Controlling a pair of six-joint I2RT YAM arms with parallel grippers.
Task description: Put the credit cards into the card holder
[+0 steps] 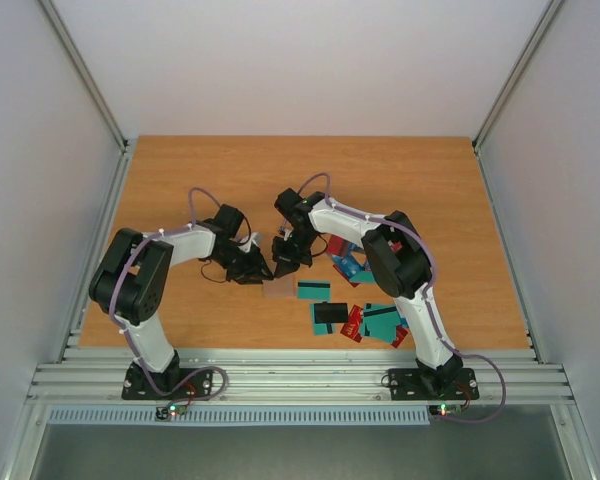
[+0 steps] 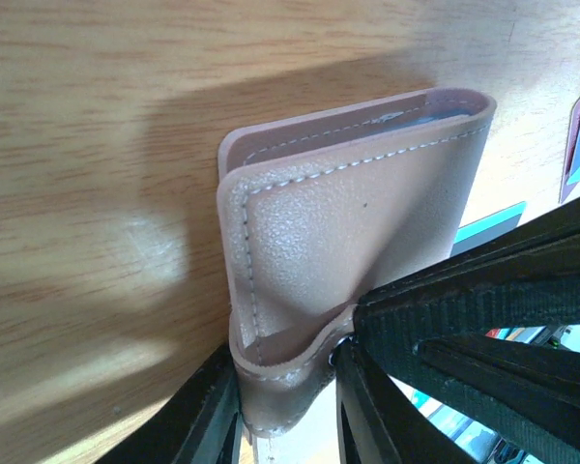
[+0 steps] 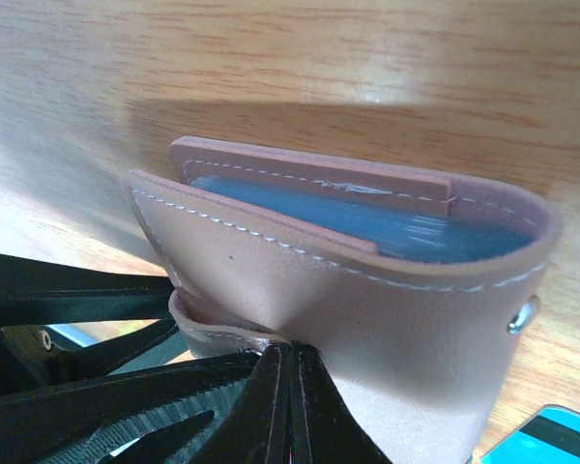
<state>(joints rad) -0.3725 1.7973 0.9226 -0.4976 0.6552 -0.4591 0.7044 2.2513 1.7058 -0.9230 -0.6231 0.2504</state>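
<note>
My left gripper (image 2: 286, 385) and right gripper (image 3: 290, 379) both pinch the card holder (image 2: 348, 222) at frame bottom; squeezing its mouth flat could jam the credit cards (image 1: 365, 318).

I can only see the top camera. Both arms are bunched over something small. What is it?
Observer: A tan holder with white stitching.
Child: Who's holding it?
Observer: The left fingers pinch its side edge.
Child: And the right arm?
Observer: The right fingers pinch its front wall, so it gapes open.
Child: Is anything inside?
Observer: I see something blue in there. I can't tell whether it's a card or the lining.
</note>
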